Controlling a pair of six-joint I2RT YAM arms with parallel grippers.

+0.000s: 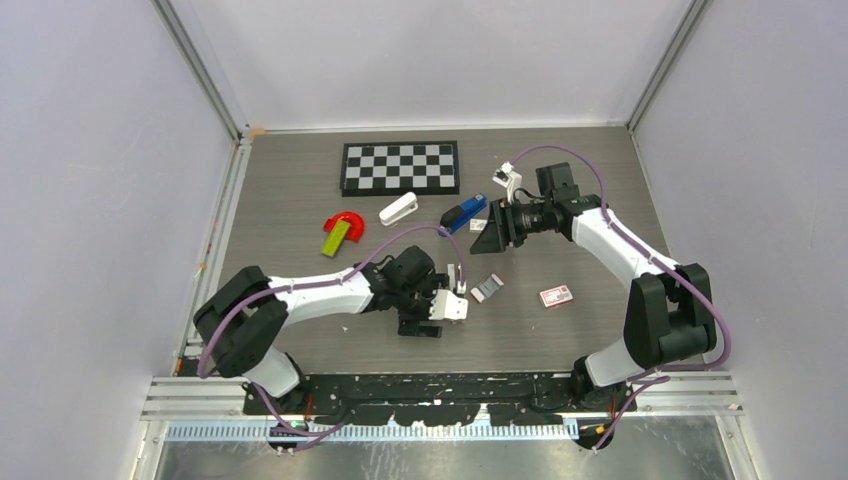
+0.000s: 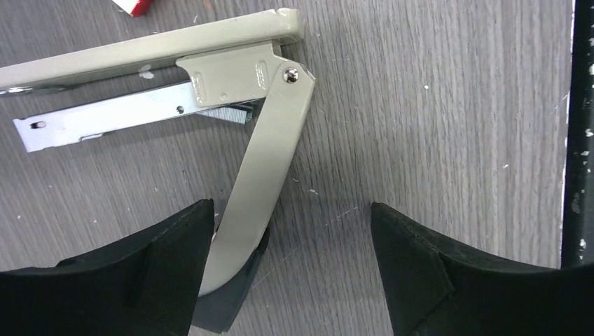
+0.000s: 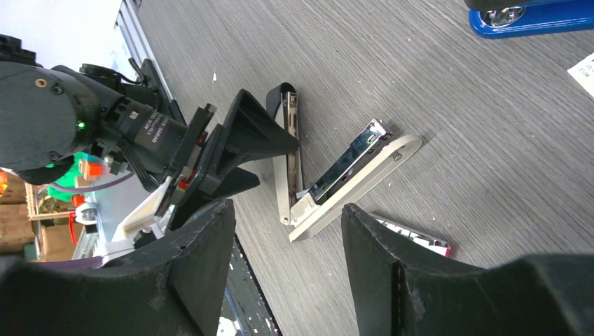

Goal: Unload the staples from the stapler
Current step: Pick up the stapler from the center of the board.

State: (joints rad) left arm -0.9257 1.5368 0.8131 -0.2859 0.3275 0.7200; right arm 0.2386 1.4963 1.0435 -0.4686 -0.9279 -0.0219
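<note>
Blue stapler (image 1: pixel 465 213) seemingly beside right claw (image 1: pixel 488 232)

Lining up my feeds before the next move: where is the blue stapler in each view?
Top external: blue stapler lies mid-table, a little right of centre.
Left wrist: not in it.
Right wrist: blue stapler at the top right edge, partly cut off.
Shared landmark: the open beige stapler shows in all three.
</note>
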